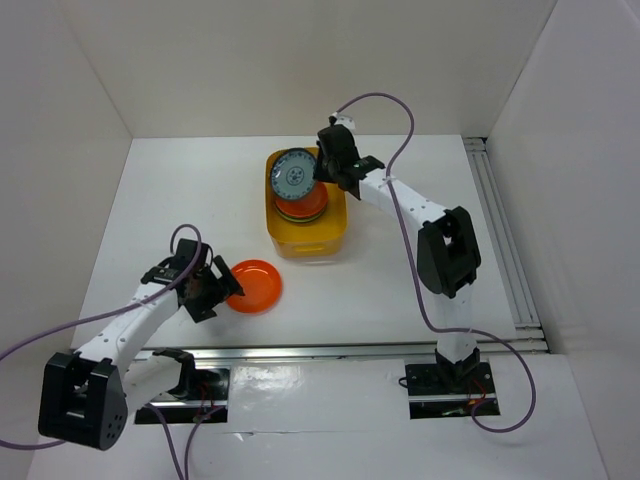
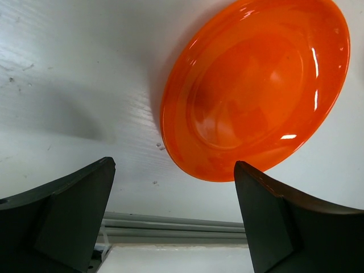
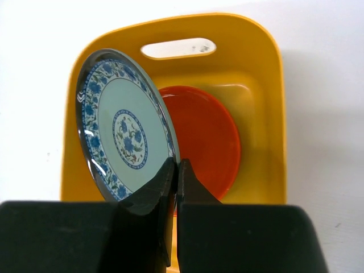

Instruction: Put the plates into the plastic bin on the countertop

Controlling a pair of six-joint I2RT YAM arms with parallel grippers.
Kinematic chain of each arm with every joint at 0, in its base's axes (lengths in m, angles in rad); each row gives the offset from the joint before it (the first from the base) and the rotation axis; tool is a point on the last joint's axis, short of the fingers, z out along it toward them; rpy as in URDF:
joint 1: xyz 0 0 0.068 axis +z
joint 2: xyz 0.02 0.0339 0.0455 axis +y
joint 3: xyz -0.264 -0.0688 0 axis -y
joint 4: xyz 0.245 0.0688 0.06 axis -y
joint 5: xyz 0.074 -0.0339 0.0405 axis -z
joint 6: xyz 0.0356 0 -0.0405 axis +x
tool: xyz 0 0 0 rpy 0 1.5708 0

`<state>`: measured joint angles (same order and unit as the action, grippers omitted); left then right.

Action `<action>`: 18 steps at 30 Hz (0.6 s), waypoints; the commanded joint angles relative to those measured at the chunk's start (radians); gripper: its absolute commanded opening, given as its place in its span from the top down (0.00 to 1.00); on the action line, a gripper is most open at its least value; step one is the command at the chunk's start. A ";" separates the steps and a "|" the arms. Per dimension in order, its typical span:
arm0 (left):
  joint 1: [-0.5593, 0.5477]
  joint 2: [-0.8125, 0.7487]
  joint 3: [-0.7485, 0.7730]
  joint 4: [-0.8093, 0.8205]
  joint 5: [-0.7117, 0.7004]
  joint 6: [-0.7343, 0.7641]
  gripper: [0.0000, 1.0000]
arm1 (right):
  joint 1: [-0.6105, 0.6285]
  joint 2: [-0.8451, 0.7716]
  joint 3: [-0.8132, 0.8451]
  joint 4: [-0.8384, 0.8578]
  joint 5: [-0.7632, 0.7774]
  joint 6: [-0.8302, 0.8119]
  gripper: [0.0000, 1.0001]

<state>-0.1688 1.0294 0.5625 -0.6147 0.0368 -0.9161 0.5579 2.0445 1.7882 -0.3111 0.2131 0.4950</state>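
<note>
My right gripper (image 1: 322,182) is shut on the rim of a blue-and-white patterned plate (image 1: 292,180) and holds it tilted above the yellow-orange plastic bin (image 1: 335,232). In the right wrist view the patterned plate (image 3: 124,134) stands on edge over the bin (image 3: 267,68), pinched at its lower rim by my right gripper (image 3: 177,170). An orange plate (image 3: 207,139) tops a stack in the bin. A second orange plate (image 1: 255,285) lies on the white countertop (image 1: 380,290). My left gripper (image 1: 222,293) is open at its left edge; in the left wrist view the orange plate (image 2: 256,85) lies just beyond the open gripper (image 2: 174,196).
White walls enclose the countertop. A metal rail (image 1: 350,351) runs along the near edge, and another (image 1: 505,240) along the right side. The near rail (image 2: 170,224) shows in the left wrist view too.
</note>
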 commanded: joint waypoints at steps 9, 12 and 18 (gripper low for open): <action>-0.099 0.081 -0.026 0.115 -0.043 -0.059 0.04 | -0.032 0.009 -0.010 0.029 0.012 -0.032 1.00; -0.127 0.081 -0.026 0.124 -0.054 -0.072 0.06 | -0.032 0.054 0.026 0.007 0.003 -0.041 1.00; -0.146 0.081 -0.016 0.113 -0.074 -0.093 0.08 | -0.041 0.086 0.044 -0.010 -0.006 -0.041 0.91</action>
<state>-0.3065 1.1107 0.5449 -0.5091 -0.0113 -0.9821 0.5247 2.1410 1.7935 -0.3302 0.2081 0.4690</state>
